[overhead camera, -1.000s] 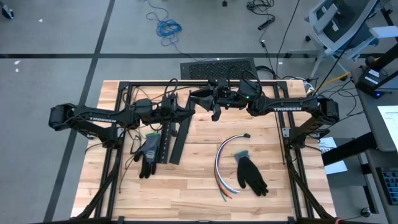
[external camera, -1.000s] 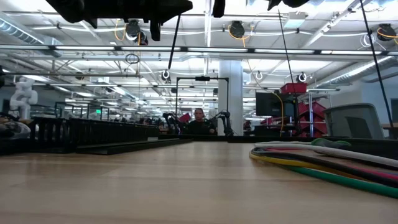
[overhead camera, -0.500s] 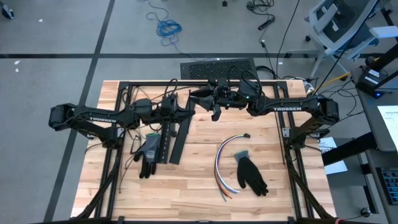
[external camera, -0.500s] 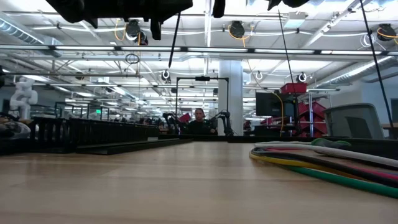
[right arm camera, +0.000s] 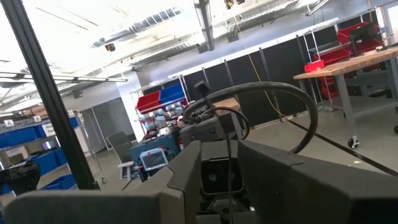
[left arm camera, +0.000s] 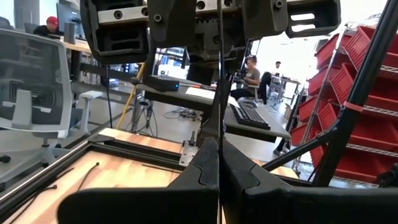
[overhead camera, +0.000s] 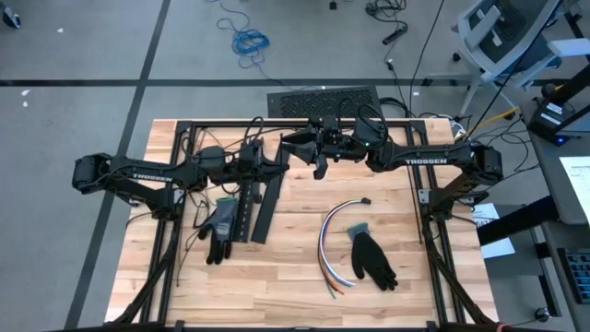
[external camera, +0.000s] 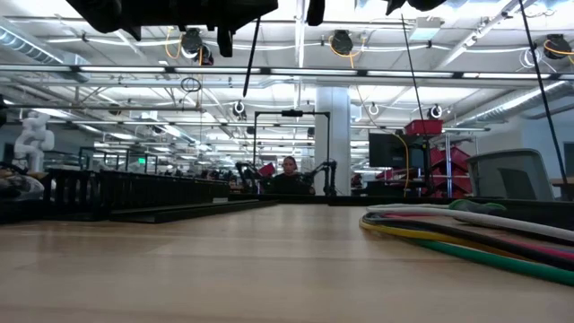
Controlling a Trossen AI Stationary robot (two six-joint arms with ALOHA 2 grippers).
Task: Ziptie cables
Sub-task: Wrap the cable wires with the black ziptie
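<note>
Both claws far from cables [overhead camera: 334, 242].

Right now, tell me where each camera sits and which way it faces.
High: overhead, looking straight down on the table; left arm and right arm show.
Low: at table height, looking level into the room; arm parts along the top.
Left wrist: on the left arm, facing the room; own jaws shut.
Right wrist: on the right arm, facing the room; own jaws apart.
Shared: high and low both show the cables.
</note>
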